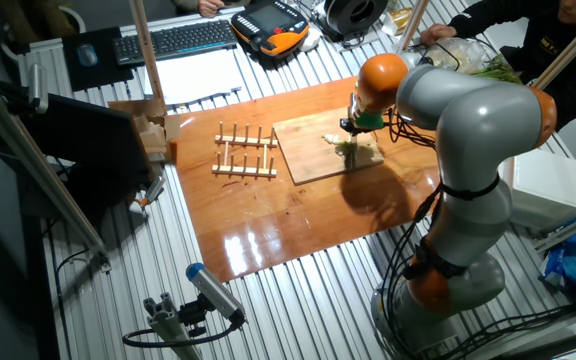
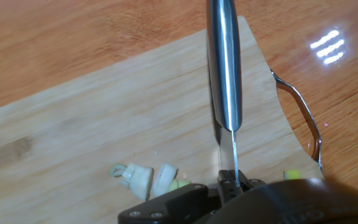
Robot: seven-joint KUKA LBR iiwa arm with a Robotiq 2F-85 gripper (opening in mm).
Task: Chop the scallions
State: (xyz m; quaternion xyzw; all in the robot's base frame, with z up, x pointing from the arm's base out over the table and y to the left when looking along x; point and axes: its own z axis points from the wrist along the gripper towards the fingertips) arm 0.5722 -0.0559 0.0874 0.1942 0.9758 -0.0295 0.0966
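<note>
The scallions (image 2: pixel 149 178) lie as a few short pale pieces near the lower edge of the board (image 2: pixel 73 130) in my hand view, with one tiny bit (image 2: pixel 291 175) off to the right of the blade. A knife (image 2: pixel 226 68) runs straight up the picture from my gripper (image 2: pixel 230 180), its steel spine toward the camera and its handle end out past the board's far edge. The jaws stand pressed together on the knife's thin end, holding it firmly. In the fixed view, my arm (image 1: pixel 468 110) reaches over the board (image 1: pixel 313 150), which sits on a glossy wooden table (image 1: pixel 268 230) beside a small dowel rack (image 1: pixel 245 153). I judge I am mid-chop, between cuts; next I need to line the blade over the pieces and press down. I can read no writing or labels.
</note>
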